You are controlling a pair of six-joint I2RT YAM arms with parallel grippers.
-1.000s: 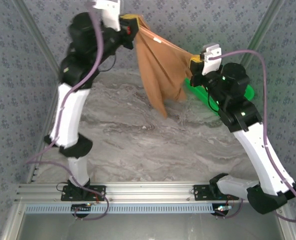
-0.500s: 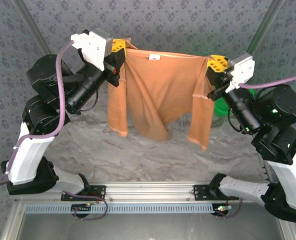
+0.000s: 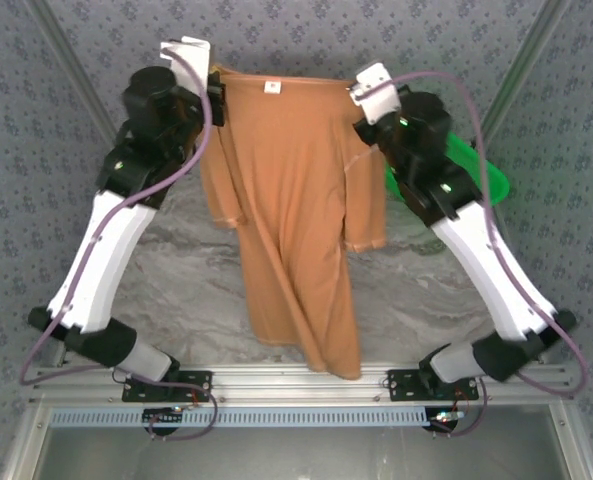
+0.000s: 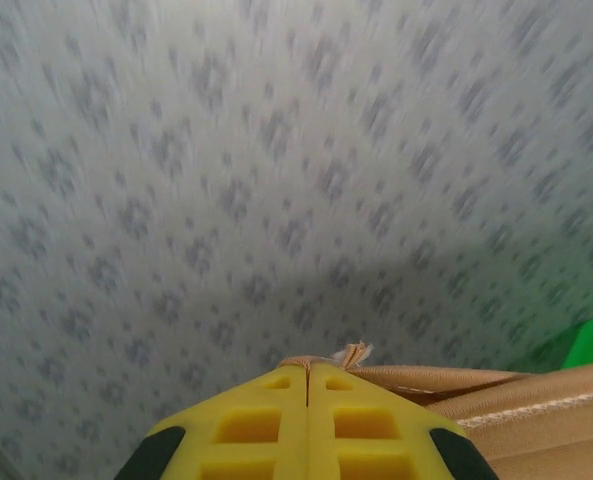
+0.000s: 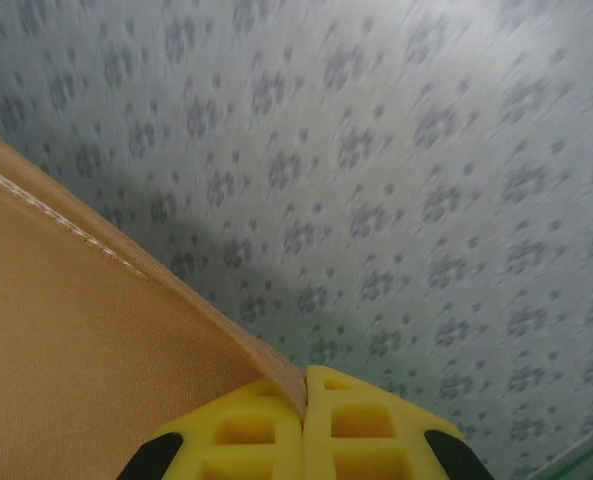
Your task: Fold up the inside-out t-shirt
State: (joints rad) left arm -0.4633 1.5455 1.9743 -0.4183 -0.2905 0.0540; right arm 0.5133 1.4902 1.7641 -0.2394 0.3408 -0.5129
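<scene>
From above, the left fingers [image 3: 218, 92] and right fingers [image 3: 359, 98] are each pinching a shoulder of the orange-tan t-shirt [image 3: 296, 220], holding it spread high over the marble desk [image 3: 176, 290]. Its white label [image 3: 272, 88] is showing at the neck and its hem is hanging toward the near edge, with a green basket [image 3: 481, 178] sitting behind the right arm.

Left wrist: the yellow fingers are pressing together on a bunched scrap of shirt edge.

Right wrist: the fingers are clamping the stitched edge, with cloth trailing off to the left.
</scene>
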